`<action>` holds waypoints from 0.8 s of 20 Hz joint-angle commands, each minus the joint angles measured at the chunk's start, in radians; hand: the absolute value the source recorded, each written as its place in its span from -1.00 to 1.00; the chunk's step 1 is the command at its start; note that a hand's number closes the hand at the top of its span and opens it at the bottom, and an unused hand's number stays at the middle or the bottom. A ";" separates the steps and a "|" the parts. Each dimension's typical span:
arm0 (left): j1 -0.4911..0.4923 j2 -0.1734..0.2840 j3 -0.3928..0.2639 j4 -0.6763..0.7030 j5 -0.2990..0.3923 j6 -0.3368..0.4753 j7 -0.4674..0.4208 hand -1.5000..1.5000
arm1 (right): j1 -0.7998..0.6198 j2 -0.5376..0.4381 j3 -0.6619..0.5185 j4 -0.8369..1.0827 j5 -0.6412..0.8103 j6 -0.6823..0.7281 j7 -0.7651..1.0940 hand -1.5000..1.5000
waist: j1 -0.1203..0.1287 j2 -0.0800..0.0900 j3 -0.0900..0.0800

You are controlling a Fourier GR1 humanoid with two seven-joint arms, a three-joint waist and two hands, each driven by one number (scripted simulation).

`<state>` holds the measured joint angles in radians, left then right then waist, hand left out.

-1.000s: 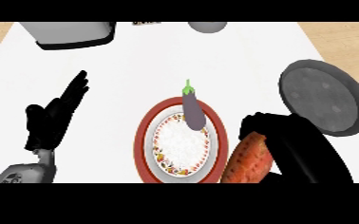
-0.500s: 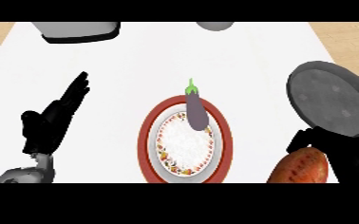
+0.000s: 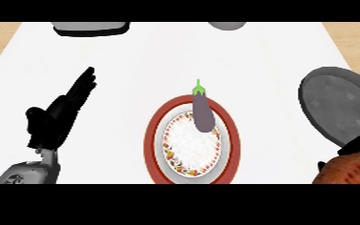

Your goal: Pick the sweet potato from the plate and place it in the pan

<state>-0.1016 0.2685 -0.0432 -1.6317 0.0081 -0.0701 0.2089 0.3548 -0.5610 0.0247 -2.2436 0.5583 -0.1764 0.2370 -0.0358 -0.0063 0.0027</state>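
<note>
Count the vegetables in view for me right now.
2. An eggplant lies on the upper right part of the plate. A sweet potato shows at the lower right edge, just below the pan, partly cut off.

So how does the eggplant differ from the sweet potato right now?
The eggplant is dark purple with a green stem and lies free on the plate; the sweet potato is orange-brown, off the plate at the view's lower right near the pan. The eggplant shows whole; the sweet potato is cut off by the edge.
</note>
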 commanded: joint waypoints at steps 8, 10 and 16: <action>-0.007 -0.014 -0.009 0.018 -0.024 -0.040 -0.029 0.00 | -0.229 -0.007 -0.280 0.592 -0.159 -0.053 -0.399 1.00 | 0.041 0.008 -0.002; -0.066 -0.063 -0.040 0.040 -0.074 0.008 0.011 0.00 | -0.285 0.006 -0.269 0.684 -0.123 -0.061 -0.442 1.00 | 0.039 0.008 -0.002; -0.074 -0.057 0.008 0.080 -0.046 -0.031 -0.026 0.00 | -0.513 -0.001 -0.283 1.042 -0.085 -0.090 -0.574 1.00 | 0.046 0.009 -0.002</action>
<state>-0.1487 0.2156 -0.0572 -1.5892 -0.0386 -0.0913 0.1959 -0.0333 -0.5796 -0.2674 -1.4029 0.4300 -0.2297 -0.2608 0.0062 0.0019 0.0007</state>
